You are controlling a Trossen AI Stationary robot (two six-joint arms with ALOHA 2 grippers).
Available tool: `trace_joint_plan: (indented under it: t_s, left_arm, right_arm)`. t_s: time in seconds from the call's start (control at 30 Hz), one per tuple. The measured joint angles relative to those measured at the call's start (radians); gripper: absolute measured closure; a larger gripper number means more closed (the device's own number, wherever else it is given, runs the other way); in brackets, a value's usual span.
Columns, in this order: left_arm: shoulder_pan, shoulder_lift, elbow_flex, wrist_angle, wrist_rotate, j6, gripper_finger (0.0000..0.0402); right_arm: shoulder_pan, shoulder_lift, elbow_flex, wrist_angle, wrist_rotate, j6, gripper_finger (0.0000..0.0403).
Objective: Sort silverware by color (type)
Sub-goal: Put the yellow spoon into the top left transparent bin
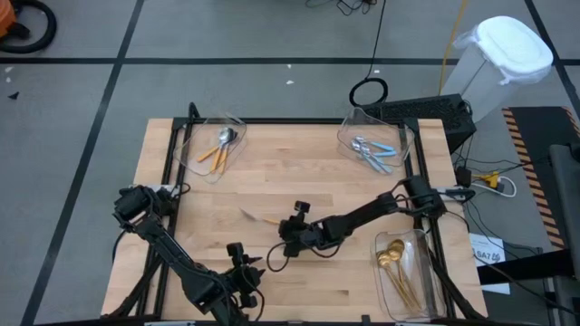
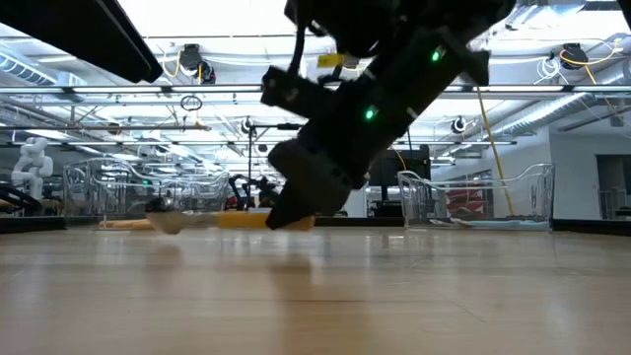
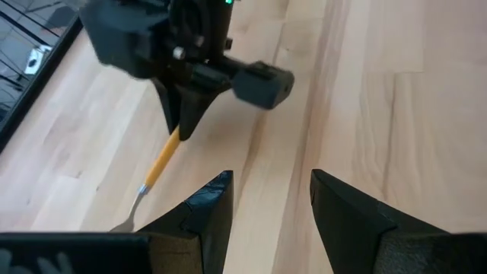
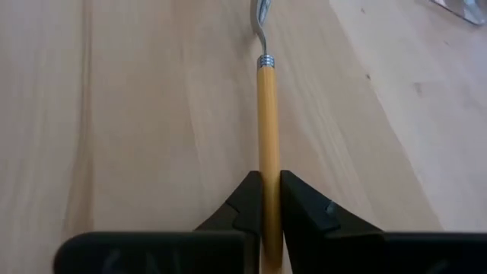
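An orange-handled spoon (image 1: 260, 218) with a silver bowl (image 4: 262, 11) hangs just above the middle of the table, and my right gripper (image 1: 288, 228) is shut on its handle. My left gripper (image 3: 270, 205) hovers open near the table's front edge (image 1: 243, 272). It points at bare wood with nothing between its fingers. More silverware lies in clear bins: orange-handled spoons (image 1: 220, 147) at the far left, blue-handled spoons (image 1: 373, 152) at the far right, and gold spoons (image 1: 397, 264) at the near right. My right gripper pinches the spoon's orange handle (image 4: 268, 171) between its two fingers, near the handle's free end. The fingers come slanting down from the table's right side and lie along the handle. The spoon sticks out ahead of them, nearly level and clear of the table, with its bowl (image 2: 168, 224) toward the left.
Three clear plastic bins sit at the table's edges: far left (image 1: 204, 136), far right (image 1: 399, 136) and near right (image 1: 426, 272). Bare wood lies between them. Black frame rails (image 1: 172, 163) run along the table's sides.
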Motion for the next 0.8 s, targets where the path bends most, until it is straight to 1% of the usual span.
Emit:
trace_joint_plan:
  t_s: [0.17,0.27,0.37,0.47,0.63,0.8]
  left_arm:
    - [0.003,0.0,0.0,-0.013,-0.012,-0.01,0.0227]
    - [0.003,0.0,0.0,-0.024,-0.054,-0.025,0.0227]
    - [0.005,0.0,0.0,-0.039,-0.071,-0.042,0.0227]
    - [0.009,0.0,0.0,-0.046,-0.074,-0.054,0.0227]
    - [0.033,-0.001,0.0,-0.024,-0.07,-0.057,0.0227]
    - [0.092,-0.001,0.0,0.058,0.027,-0.006,0.0227]
  right_arm:
    - [0.019,-0.039,0.0,-0.062,0.005,-0.006,0.0379]
    - [0.039,-0.067,0.001,-0.105,0.019,-0.012,0.0379]
    - [0.069,-0.096,0.001,-0.178,0.027,-0.026,0.0379]
    - [0.114,-0.127,0.001,-0.261,0.084,-0.035,0.0379]
    - [0.207,-0.158,0.003,-0.34,0.187,-0.083,0.0379]
    - [0.301,-0.153,0.004,-0.352,0.312,-0.179,0.0379]
